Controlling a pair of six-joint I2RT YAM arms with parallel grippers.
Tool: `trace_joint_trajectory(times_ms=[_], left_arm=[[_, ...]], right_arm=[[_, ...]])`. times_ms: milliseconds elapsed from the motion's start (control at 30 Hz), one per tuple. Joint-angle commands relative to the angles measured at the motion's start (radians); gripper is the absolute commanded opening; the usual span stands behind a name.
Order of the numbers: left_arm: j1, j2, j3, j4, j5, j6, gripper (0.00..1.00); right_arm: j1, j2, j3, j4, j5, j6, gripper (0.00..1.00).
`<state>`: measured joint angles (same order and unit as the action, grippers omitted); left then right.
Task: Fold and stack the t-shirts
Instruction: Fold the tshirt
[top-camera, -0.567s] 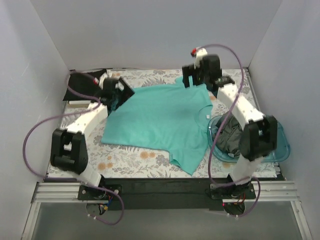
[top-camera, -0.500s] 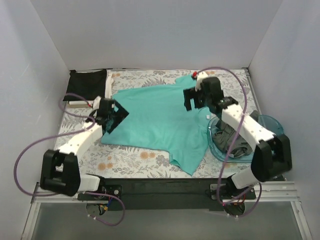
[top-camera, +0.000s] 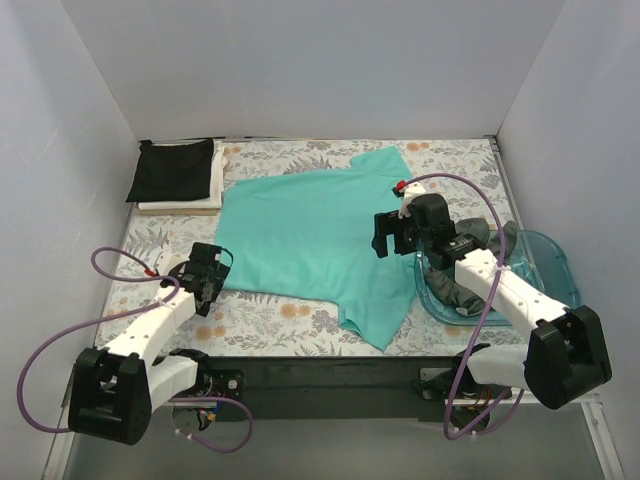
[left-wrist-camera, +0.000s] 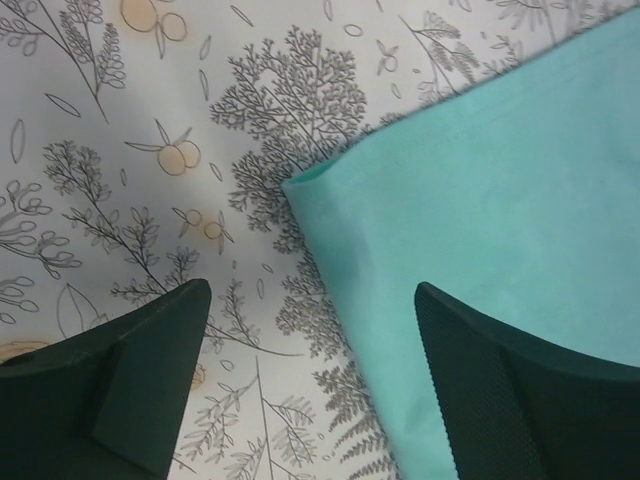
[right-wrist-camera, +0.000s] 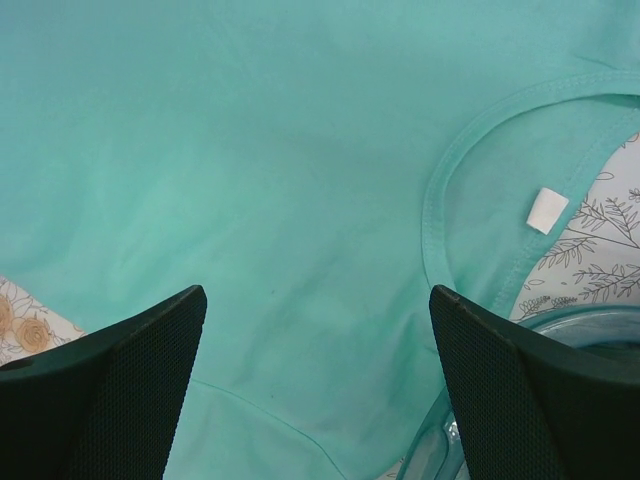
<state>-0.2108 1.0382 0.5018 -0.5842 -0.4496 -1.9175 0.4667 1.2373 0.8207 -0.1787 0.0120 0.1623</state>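
Teal short-sleeved cloth t-shirt (top-camera: 320, 235) was seen spread flat mid floral-clothed table (top-camera: 270, 315), long axis left-right: hem left, collar right. Left hand (left-wrist-camera: 310, 290), jaws apart and empty, was found at the near-left hem corner. The right hand (right-wrist-camera: 315, 295), likewise open, was over the collar.

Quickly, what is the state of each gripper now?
Left gripper: open, holding nothing, above a corner of the teal t-shirt.
Right gripper: open, holding nothing, above that shirt near its collar.
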Motion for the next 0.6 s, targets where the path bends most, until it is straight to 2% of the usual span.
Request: trace_joint_trajectory(times_ms=[0,167,200,367,500,567], left_arm=[[0.03,0.065,-0.011,0.02,-0.064,-0.04,0.74],[0.063,0.132,0.003,0.05,-0.055,-0.028,0.59],[0.068,0.149,0.007,0.052,-0.052,-0.025,0.52],[0.074,0.163,0.003,0.078,-0.029,-0.005,0.3],[0.074,0.161,-0.014,0.093,-0.017,0.006,0.01],[0.074,0.157,-0.011,0.092,-0.014,0.012,0.0]], right_arm=[[0.003,-0.01,-0.003,0.045,-0.041,0.009,0.98],[0.001,-0.035,-0.012,0.044,-0.029,0.009,0.98],[0.003,-0.038,-0.014,0.047,-0.027,0.008,0.98],[0.001,-0.048,-0.022,0.047,-0.029,0.013,0.98],[0.001,-0.053,-0.032,0.047,-0.033,0.014,0.98],[0.007,-0.058,-0.037,0.045,-0.047,0.002,0.98]])
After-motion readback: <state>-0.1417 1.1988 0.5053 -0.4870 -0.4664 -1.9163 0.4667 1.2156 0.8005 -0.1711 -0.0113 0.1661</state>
